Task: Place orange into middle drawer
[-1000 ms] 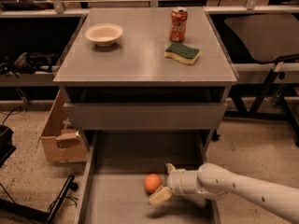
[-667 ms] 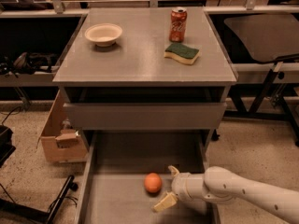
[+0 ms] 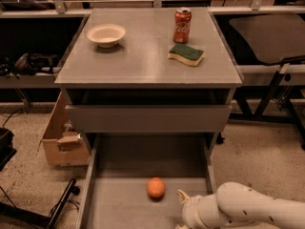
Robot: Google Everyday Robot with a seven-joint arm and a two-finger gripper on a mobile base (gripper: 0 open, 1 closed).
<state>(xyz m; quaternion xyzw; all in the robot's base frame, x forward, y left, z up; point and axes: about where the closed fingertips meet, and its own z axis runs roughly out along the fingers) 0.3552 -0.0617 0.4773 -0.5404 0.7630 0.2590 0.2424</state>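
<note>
Low in the camera view, the middle drawer (image 3: 119, 209) stands pulled out from the cabinet, with its flat grey floor and thin side walls showing. On that floor lies the orange (image 3: 156, 187), a little right of centre, free and touching nothing but the floor. Just right of the fruit, at the bottom edge, is the pincer (image 3: 179, 211) on the end of the white arm (image 3: 257, 211), which reaches in from the lower right corner. The pincer is spread and holds nothing; its upper tip points toward the orange without touching it, and its lower tip is cut off by the frame edge. Above the open drawer, another drawer (image 3: 147, 118) shows only its plain grey front. On the counter (image 3: 143, 61) stand a white bowl (image 3: 106, 34) at the left rear, a red soda can (image 3: 182, 25) at the right rear, and a green-and-yellow sponge (image 3: 186, 54) just in front of the can. A cardboard box (image 3: 59, 142) sits on the floor beside the cabinet's left side.
</note>
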